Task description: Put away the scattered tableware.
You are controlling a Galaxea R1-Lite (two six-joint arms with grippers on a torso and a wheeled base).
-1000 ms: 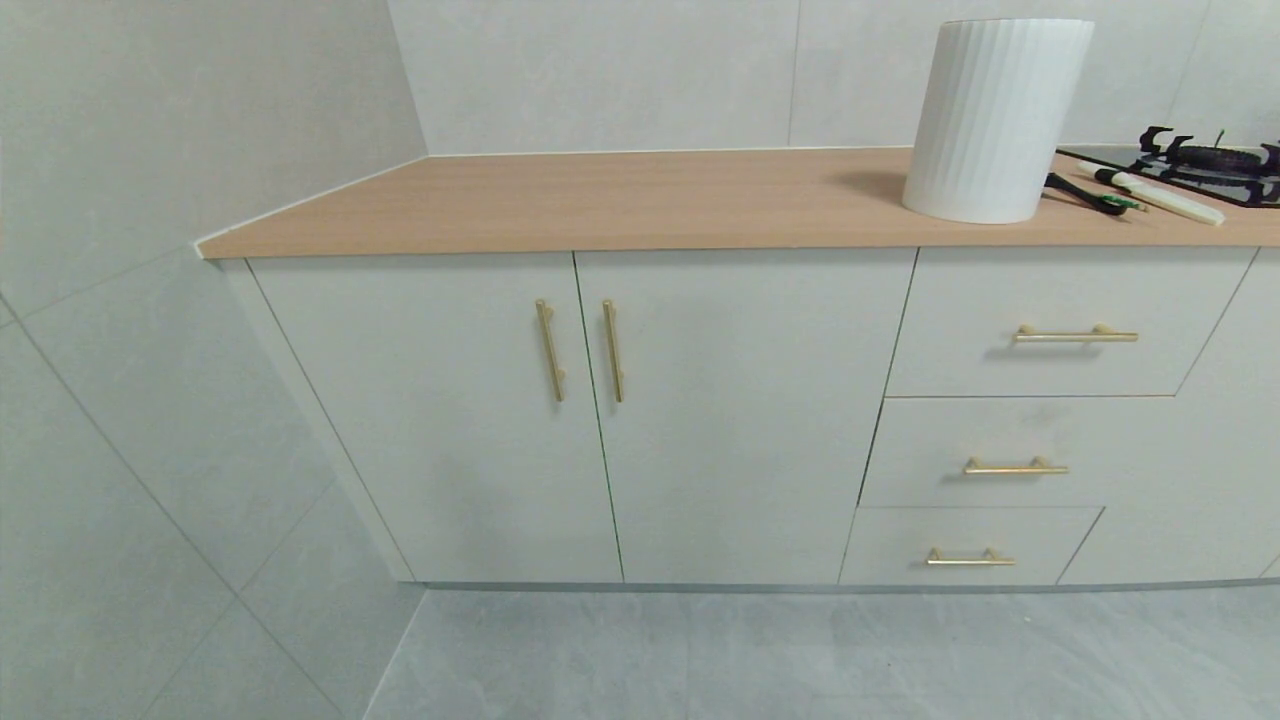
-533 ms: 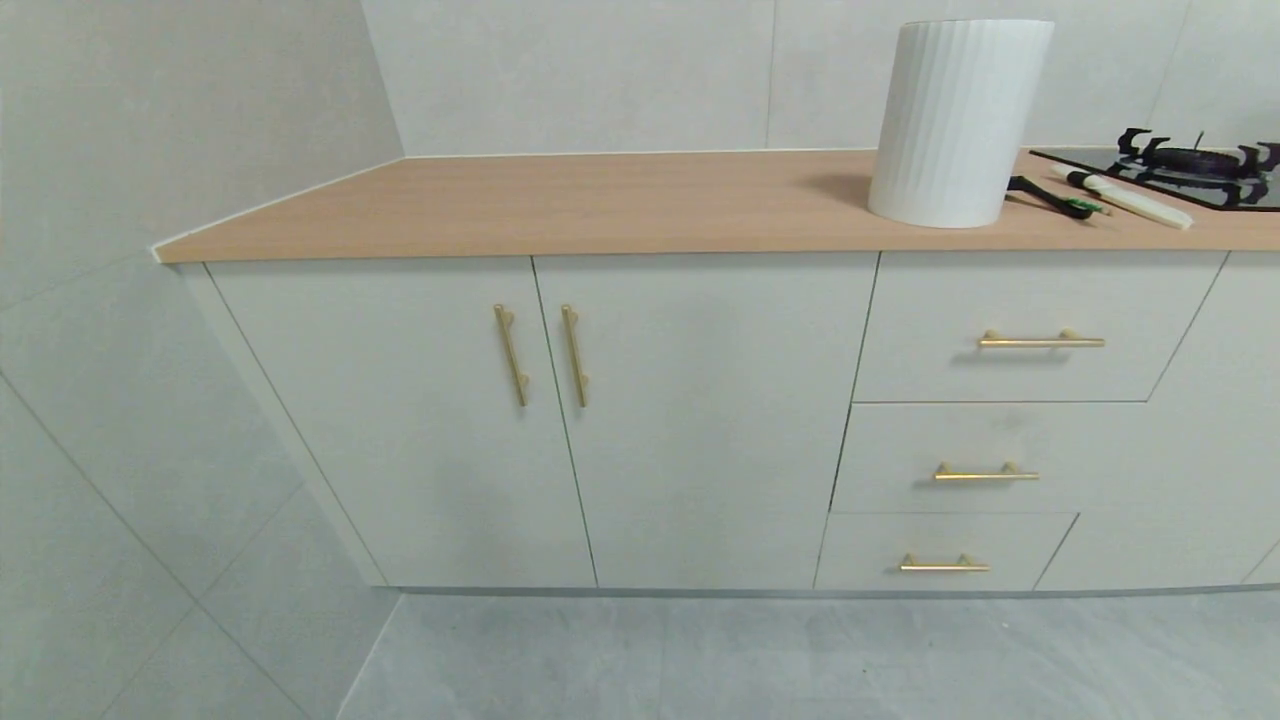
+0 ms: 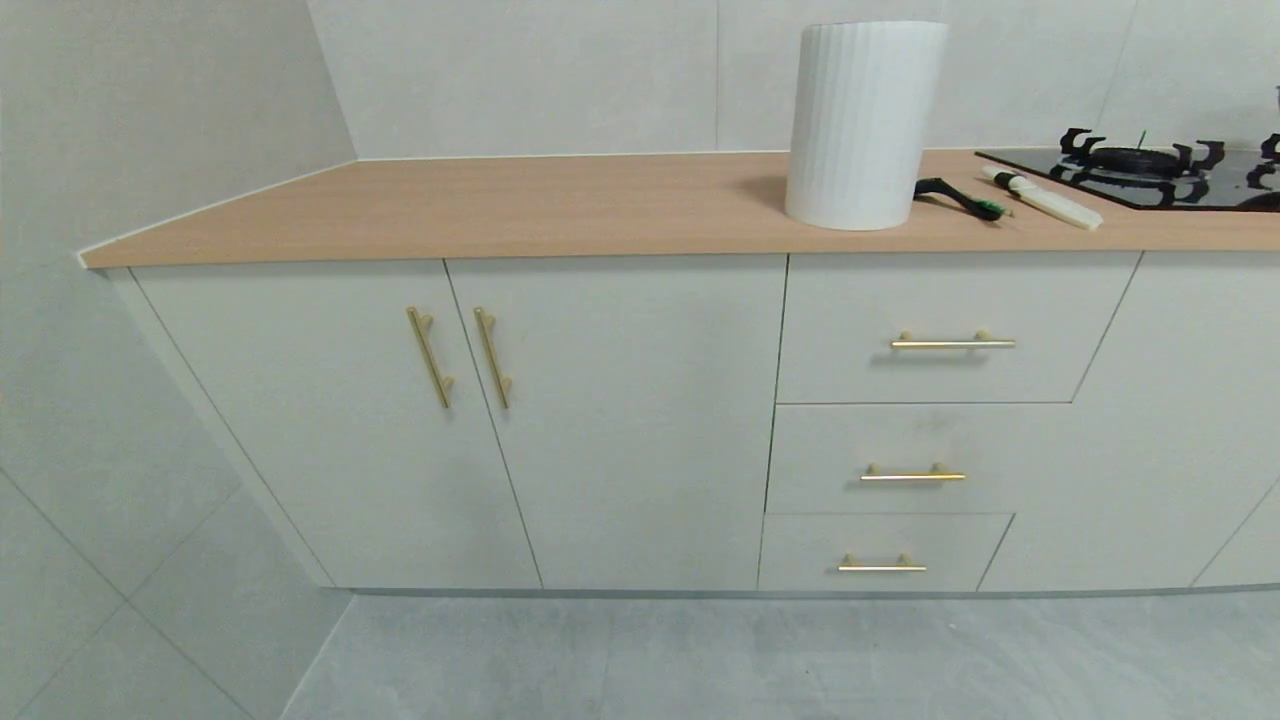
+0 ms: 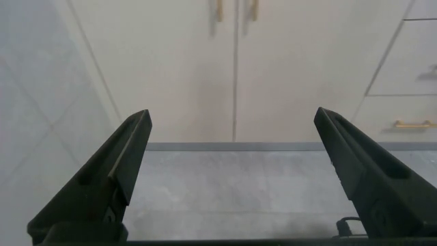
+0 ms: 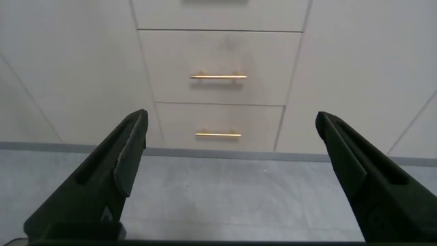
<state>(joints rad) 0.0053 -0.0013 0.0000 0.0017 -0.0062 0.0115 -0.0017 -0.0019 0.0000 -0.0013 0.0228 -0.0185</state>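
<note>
Left claw [image 4: 232, 117] and right claw [image 5: 232, 116] both wide open, holding nothing. Utensils [image 3: 1043, 197] sit upper right on the desk [image 3: 500, 205], just beside the white canister [image 3: 865, 125], so a sloppy reach could knock it.

Saw a black-handled tool [image 3: 960, 197] with a green tip lying on the wooden countertop [image 3: 450, 205]. Found a tall white ribbed container [image 3: 865, 125] standing upright just beside the tool's black end; touching or not, could not tell. Noted a cream-coloured utensil [image 3: 1045, 198] lying on the tool's other side, near but apart, and beyond it a black gas hob [image 3: 1150, 170] set into the countertop. Spotted three shut drawers [image 3: 930, 440] stacked below the tool, each with a gold bar handle. Found two shut cabinet doors [image 3: 620, 420] lower down, well away past the container, their upright gold handles side by side, with grey floor tiles [image 3: 800, 660] underneath.
</note>
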